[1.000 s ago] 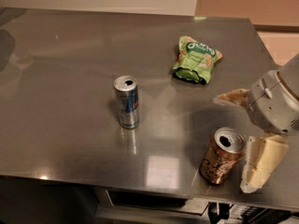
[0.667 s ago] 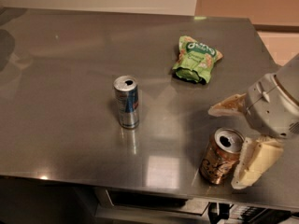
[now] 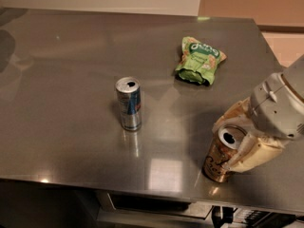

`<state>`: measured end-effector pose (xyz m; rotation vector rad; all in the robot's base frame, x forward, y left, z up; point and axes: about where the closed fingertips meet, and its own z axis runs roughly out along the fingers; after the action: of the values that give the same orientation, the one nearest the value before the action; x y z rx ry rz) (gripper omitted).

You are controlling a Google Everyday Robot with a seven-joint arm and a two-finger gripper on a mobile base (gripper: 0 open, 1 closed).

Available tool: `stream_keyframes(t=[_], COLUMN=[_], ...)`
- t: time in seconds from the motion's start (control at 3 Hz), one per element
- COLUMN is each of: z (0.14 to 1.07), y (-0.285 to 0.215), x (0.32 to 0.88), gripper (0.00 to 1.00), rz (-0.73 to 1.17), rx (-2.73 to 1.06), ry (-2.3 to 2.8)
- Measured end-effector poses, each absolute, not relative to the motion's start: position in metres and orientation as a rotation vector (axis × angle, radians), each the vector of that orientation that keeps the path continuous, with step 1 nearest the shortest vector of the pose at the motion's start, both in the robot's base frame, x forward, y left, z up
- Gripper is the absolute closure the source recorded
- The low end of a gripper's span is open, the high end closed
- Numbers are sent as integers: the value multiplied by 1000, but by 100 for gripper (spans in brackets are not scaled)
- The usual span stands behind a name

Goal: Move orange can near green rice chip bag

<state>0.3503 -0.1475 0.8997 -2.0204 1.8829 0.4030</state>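
Orange can (image 3: 216,163) upright, gripper (image 3: 228,144) straddling it.

Stainless-steel table (image 3: 71,141), bearing three things. Slim silver-and-blue can (image 3: 128,103) upright mid-table; green rice chip bag (image 3: 199,61) lying flat farther back; orange can (image 3: 218,163) upright near the front edge. Gripper (image 3: 228,144) right at the orange can.

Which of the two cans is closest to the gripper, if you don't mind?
The orange can, front right, at the gripper; the silver-blue can stands alone mid-table.
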Motion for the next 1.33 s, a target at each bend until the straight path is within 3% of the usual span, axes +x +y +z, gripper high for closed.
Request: stream_keyframes(t=[0.33, 0.67, 1.33], z=[915, 942, 967], y=[-159, -168, -179], x=[382, 436, 544], gripper=[87, 100, 100], rz=[385, 323, 240], rx=[-1922, -1790, -1564], ry=[1961, 2046, 2143])
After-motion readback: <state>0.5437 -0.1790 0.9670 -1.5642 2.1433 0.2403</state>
